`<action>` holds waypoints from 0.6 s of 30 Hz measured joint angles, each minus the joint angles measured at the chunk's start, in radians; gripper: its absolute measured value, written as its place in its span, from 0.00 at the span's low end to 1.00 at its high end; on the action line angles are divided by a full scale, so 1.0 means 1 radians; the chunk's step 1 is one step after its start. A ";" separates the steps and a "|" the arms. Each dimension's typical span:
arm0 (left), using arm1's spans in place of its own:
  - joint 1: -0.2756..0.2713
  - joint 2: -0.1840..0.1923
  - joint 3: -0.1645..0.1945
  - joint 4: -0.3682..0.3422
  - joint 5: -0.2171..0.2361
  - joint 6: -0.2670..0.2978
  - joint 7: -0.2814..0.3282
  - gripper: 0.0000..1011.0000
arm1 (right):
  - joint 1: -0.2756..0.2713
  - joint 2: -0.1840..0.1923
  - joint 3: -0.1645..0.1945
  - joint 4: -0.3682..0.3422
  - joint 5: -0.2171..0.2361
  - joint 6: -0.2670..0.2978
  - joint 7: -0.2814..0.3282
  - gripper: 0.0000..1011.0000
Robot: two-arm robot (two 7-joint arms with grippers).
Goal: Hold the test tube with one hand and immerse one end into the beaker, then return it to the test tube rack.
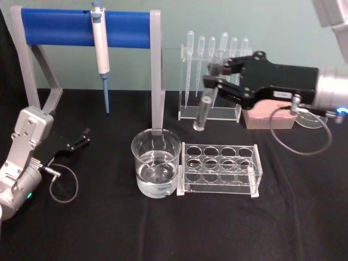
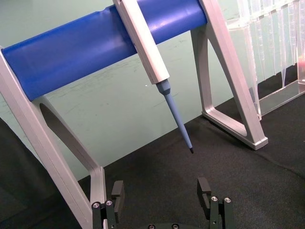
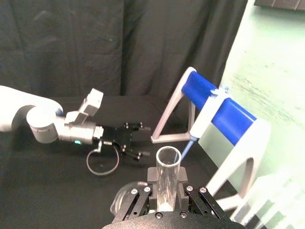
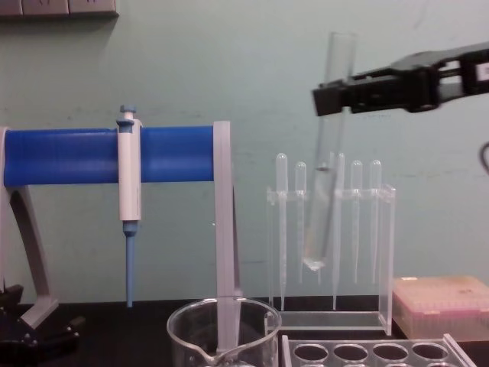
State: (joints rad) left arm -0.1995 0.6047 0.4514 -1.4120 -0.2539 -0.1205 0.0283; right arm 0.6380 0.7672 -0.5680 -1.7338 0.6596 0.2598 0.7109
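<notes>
Above the black table [image 1: 109, 228], toward its back right, the right gripper [image 1: 217, 76] is clamping the test tube [image 1: 205, 106] near its open rim, fingers pressing on either side of the glass. From the chest view the tube [image 4: 325, 183] is hanging nearly upright with a slight tilt, round bottom down, well clear of the tabletop and in front of the stand of thin plastic pipettes [image 4: 330, 229]. In the right wrist view the tube's open mouth [image 3: 168, 162] is sitting between the two black fingers [image 3: 138, 198]. The beaker [image 1: 156, 163] is standing at the table's middle, holding some clear liquid, with the clear rack [image 1: 220, 168] touching or just beside its right side; the tube is up and behind both, apart from them. A pink box [image 1: 270, 111] is resting on the table under the right arm. At the left edge the left gripper [image 1: 81, 138] is lying low near the table, fingers [image 2: 205, 188] standing apart and holding nothing, in front of the blue-barred stand [image 1: 87, 27] where the white-and-blue pipettor [image 1: 101, 54] is hanging.
</notes>
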 joint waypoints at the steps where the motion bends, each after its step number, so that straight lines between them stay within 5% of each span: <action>1: 0.000 0.000 0.000 0.000 0.000 0.000 0.000 0.99 | -0.007 0.010 0.004 -0.005 0.003 -0.003 0.000 0.24; 10: 0.000 0.000 0.000 0.000 0.000 0.000 0.000 0.99 | -0.111 0.100 0.045 -0.047 0.038 -0.045 -0.014 0.24; 18: 0.000 0.000 0.000 0.000 0.000 0.000 0.000 0.99 | -0.163 0.106 0.060 -0.045 0.036 -0.080 -0.033 0.24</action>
State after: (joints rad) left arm -0.1995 0.6047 0.4514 -1.4120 -0.2539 -0.1205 0.0283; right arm 0.4755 0.8733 -0.5084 -1.7787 0.6959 0.1797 0.6780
